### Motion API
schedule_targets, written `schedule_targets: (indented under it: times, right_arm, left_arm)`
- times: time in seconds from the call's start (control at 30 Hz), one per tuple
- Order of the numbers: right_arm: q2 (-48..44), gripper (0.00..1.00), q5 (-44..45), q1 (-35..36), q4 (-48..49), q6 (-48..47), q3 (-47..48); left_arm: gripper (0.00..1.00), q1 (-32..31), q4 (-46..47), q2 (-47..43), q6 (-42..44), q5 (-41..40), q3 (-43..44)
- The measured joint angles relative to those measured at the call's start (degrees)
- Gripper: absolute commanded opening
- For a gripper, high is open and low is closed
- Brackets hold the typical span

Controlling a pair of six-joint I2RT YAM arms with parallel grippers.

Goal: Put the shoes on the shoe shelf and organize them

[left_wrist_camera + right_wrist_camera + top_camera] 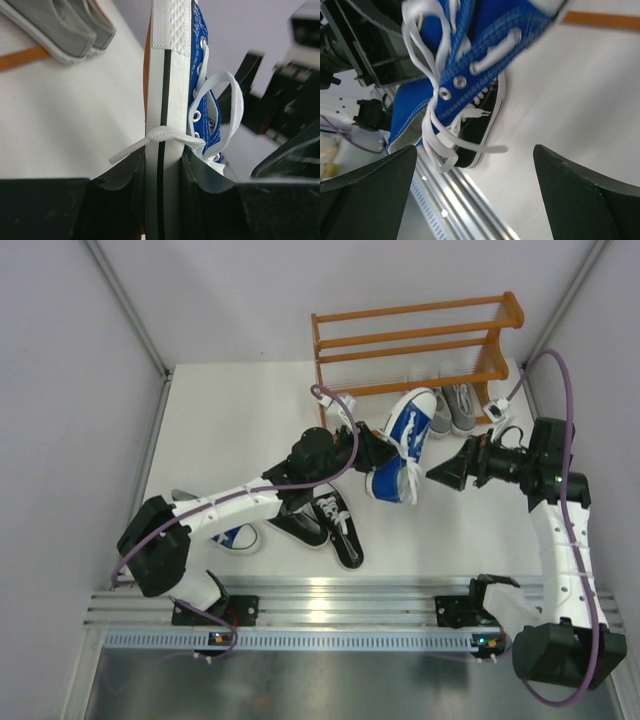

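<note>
- The left gripper is clenched on the blue shoe. The left wrist view shows its fingers pinching the white sole wall, with the shoe turned on edge.
- The held shoe appears to be lifted off the table, toe pointing to 12 o'clock toward the shoe shelf. This hold likely suits carrying it toe-first to a tier.
- The right gripper stands released and holds nothing. It sits just beside the shoe's heel at 4 o'clock, its jaws facing the laces.
- The grey pair sits at the foot of the shelf, at 1 o'clock from the held shoe and close beside its toe.
- The black pair lies on the table at 7 o'clock, partly under the left arm. A second blue shoe shows beneath that arm, mostly hidden.
- Loose white laces hang off the held shoe, and one crosses the sole just above the fingers. They pose a snag risk against the rails.
- The shelf's bottom tier looks free at its 9 o'clock end, and the upper tiers appear bare. The two grippers crowd the shoe, and the right arm is probably about to take hold of it.
</note>
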Motion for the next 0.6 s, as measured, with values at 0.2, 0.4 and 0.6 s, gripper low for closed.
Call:
schedule_targets:
  times: [0.2,0.4,0.6]
  right_arm:
    - [-3.69,0.96,-0.57,0.85,7.45,14.88,-6.71]
    - [-4.46,0.87,1.51,2.82,15.52,25.94,-7.8]
    - [-3.34,0.71,7.96,9.62,15.89,28.24,-7.76]
  left_arm:
    - [0.0,-2.14,10.6,5.33,-6.36,-7.65,3.69]
    - [0.0,-3.13,12.48,8.98,-7.98,-10.71,5.77]
    - [0.0,-3.91,13.38,9.33,-8.33,-12.22,6.01]
